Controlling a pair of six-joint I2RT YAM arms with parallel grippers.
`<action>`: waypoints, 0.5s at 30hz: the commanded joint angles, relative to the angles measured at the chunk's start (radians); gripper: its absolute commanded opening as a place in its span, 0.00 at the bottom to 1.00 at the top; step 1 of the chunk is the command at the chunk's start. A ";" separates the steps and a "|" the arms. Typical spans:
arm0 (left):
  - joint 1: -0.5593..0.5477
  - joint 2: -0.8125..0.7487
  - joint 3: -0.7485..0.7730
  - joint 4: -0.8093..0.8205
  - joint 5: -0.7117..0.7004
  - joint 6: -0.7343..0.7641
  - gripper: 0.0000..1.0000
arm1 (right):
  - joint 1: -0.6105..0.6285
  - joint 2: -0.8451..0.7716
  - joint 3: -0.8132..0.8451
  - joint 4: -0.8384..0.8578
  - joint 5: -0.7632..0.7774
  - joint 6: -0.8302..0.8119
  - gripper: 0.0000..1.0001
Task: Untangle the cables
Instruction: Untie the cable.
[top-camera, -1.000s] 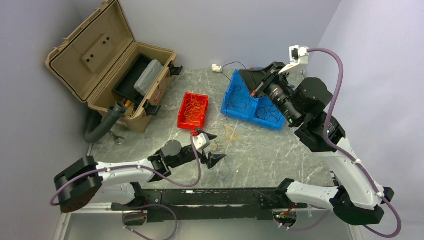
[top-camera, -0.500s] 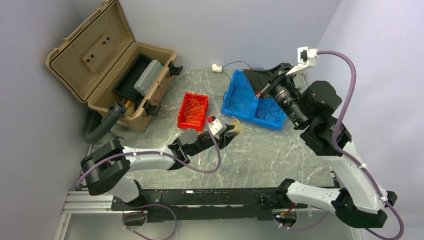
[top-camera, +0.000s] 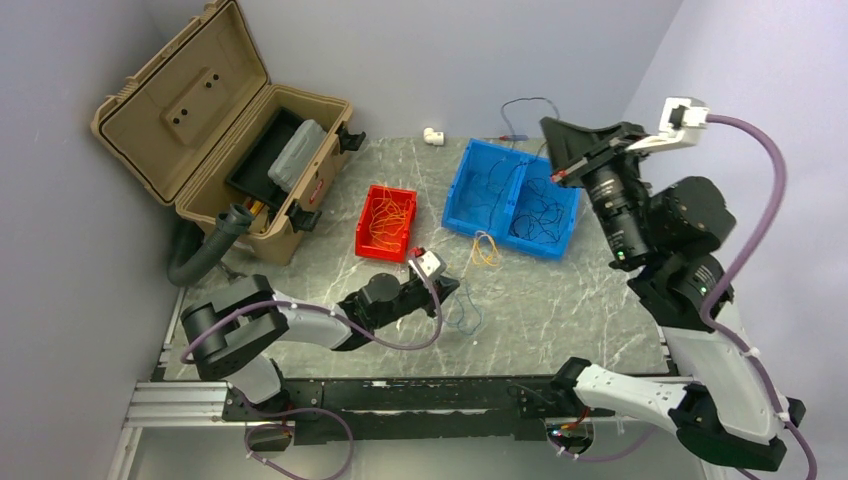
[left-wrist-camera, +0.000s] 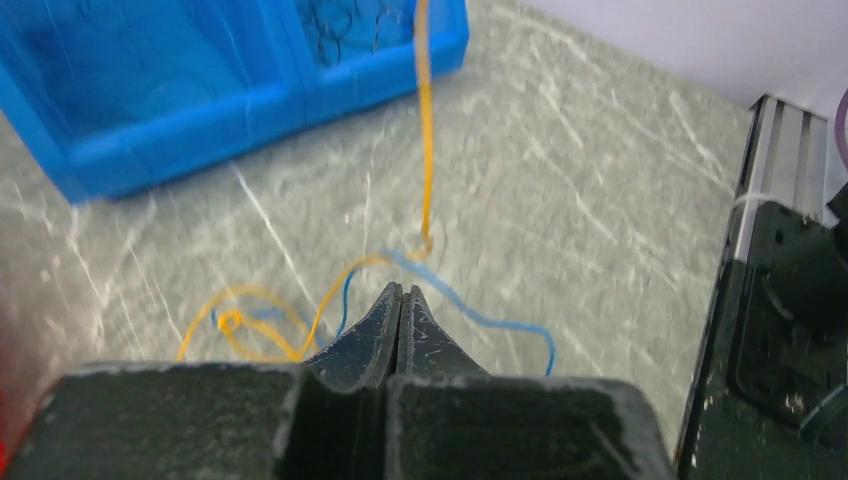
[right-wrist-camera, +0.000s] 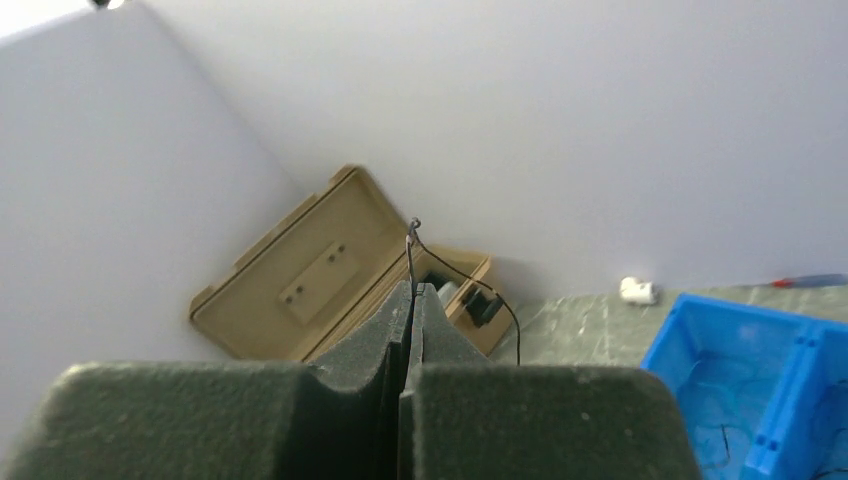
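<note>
**Top view, read left to right.** An open tan case (top-camera: 200, 130) stands at the far left and is not involved in the work. Beside it, a red bin (top-camera: 361, 235) holds a bundle of yellow-orange cables (top-camera: 387, 215), which is judged to be sorted.

The left gripper (left-wrist-camera: 401, 292) is held low over the tabletop (top-camera: 580, 300). Its jaws are pressed together where a yellow strand (left-wrist-camera: 427, 120) and a blue strand (left-wrist-camera: 480, 315) cross. Neither strand is trapped between them.

A small yellow loop (top-camera: 485, 250) lies loose at the front edge of the blue bin, and thin blue and dark strands (top-camera: 462, 318) lie just beside the left gripper. These are judged to be what is left of the tangle.

The blue bin (top-camera: 460, 205) has two compartments, and dark wires (top-camera: 540, 215) are seen in both.

The right gripper (right-wrist-camera: 411, 290) is raised above the far side of the blue bin. A dark cable (right-wrist-camera: 462, 264) is pinched between its jaws and arcs freely in the air.

The task is judged well advanced. The yellow-orange and dark cables are largely separated by colour, while the crossing on the tabletop is not yet undone and the lifted cable is not yet set down.
</note>
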 joint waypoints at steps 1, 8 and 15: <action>0.000 0.004 -0.077 0.115 0.023 -0.101 0.00 | -0.001 -0.047 0.031 0.100 0.167 -0.102 0.00; -0.002 -0.141 -0.175 -0.004 0.036 -0.107 0.00 | -0.003 -0.068 -0.071 0.150 0.329 -0.185 0.00; -0.002 -0.372 -0.071 -0.549 0.025 -0.069 0.00 | -0.018 -0.018 -0.171 0.199 0.521 -0.302 0.00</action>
